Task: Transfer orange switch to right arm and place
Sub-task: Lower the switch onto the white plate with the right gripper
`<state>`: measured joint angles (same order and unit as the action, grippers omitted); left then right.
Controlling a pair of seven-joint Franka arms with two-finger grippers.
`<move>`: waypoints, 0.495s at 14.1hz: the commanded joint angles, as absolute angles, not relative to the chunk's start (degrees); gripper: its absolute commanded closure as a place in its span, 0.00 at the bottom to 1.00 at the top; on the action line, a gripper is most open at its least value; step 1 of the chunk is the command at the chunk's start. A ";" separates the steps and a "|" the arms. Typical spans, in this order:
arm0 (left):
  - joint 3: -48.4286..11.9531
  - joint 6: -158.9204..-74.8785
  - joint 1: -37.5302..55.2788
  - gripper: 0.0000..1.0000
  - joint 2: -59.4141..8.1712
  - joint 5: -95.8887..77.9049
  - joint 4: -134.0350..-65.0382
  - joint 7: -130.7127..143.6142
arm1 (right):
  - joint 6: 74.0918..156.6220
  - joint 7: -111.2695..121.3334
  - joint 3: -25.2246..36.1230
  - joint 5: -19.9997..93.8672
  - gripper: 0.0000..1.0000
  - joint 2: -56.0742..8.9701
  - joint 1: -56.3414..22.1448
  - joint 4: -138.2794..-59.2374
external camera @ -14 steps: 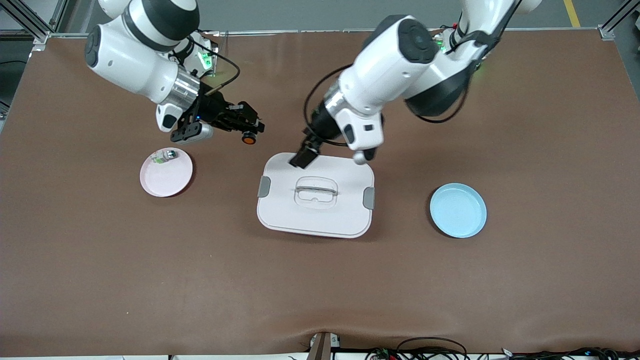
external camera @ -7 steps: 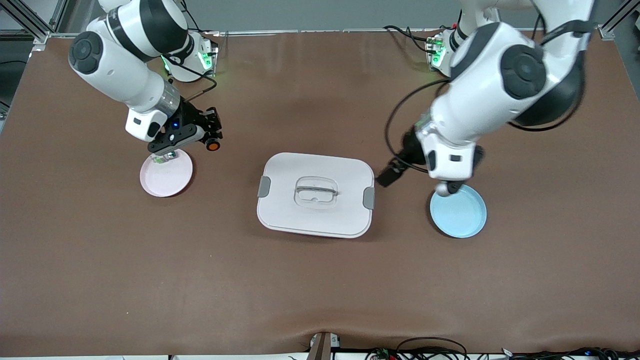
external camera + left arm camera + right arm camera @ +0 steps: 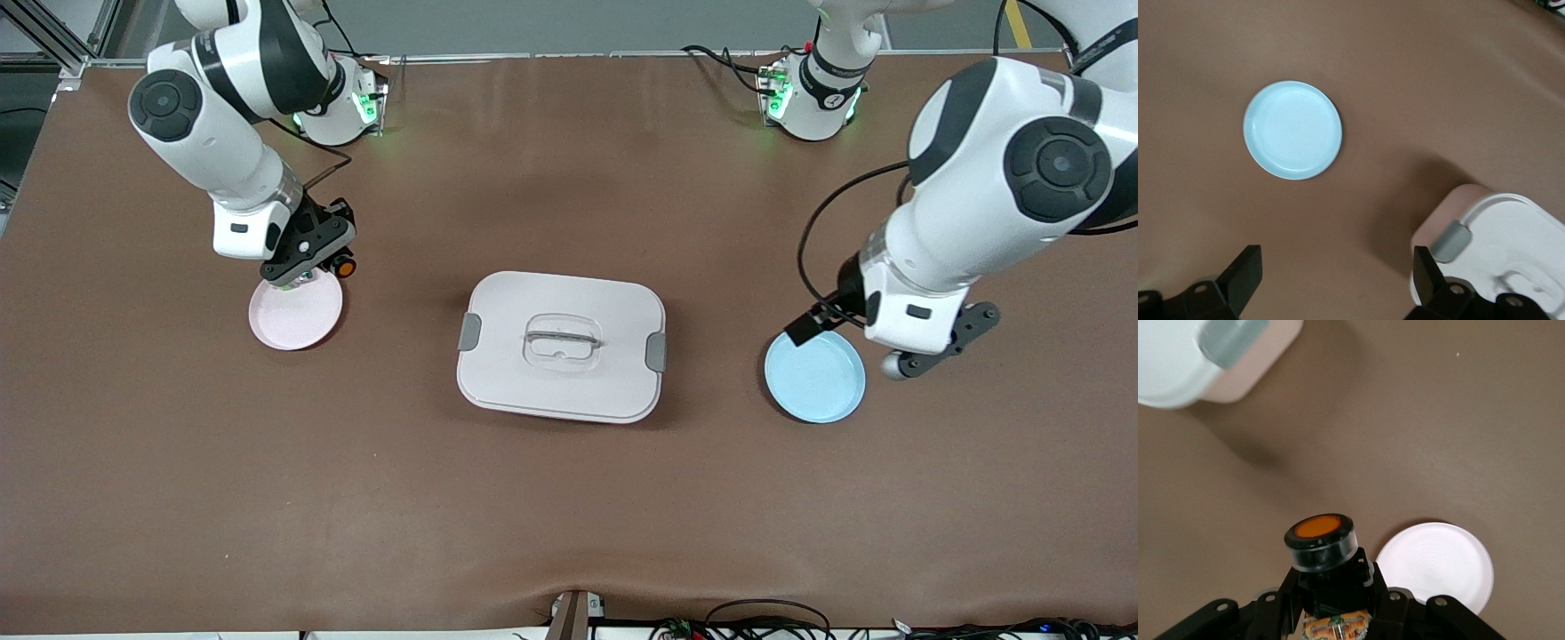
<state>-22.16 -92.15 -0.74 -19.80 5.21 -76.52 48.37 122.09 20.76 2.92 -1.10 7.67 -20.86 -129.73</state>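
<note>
The right tool (image 3: 331,263) has the switch (image 3: 342,266) clamped between its fingers, body pinched and the round orange face poking out past the fingertips, clear as day in the right wrist view, where the switch (image 3: 1321,540) sits just ahead of the tool (image 3: 1338,587) with orange-gold marks showing down by the pads. The tool hangs over the rim of the pink plate (image 3: 307,324), and that plate (image 3: 1451,563) lies just beside and below the switch in the wrist shot. Over at the left arm's end, the left tool (image 3: 925,351) hovers beside the blue plate (image 3: 822,387), its fingers spread wide and empty; the left wrist view shows both fingertips well apart with bare bench (image 3: 1405,100) between them and the blue plate (image 3: 1293,130) ahead. The white lidded box (image 3: 560,347) sits on the bench between the two tools. Now, the switch: tiny, hard, rigid plastic by the look of it, surely very light, so weight is no worry, but that smooth cap could slip or twist in a loose pinch. The stubby black body is the place to hold, flat sides against the pads, exactly where the grip is now, leaving the orange face free. I'd judge it tough enough for a short drop onto the plate, though being round it may roll once let go.
</note>
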 commanded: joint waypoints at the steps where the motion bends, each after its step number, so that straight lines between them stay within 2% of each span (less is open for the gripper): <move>1: -22.33 -87.55 -2.54 0.00 -18.46 7.73 -74.54 40.45 | 126.29 21.80 2.11 -4.92 1.00 10.28 -20.30 -135.78; 4: -22.76 -85.17 -6.05 0.00 -18.46 9.15 -74.53 37.37 | 128.93 26.33 2.20 -8.51 1.00 10.02 -18.99 -137.55; 7: -22.50 -85.08 -6.50 0.00 -16.27 9.58 -74.53 32.18 | 130.59 37.05 2.20 -8.53 1.00 8.27 -13.20 -137.64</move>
<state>-22.15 -86.43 -6.30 -18.62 8.26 -74.74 35.00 128.79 30.00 2.79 -7.33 7.90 -17.57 -136.51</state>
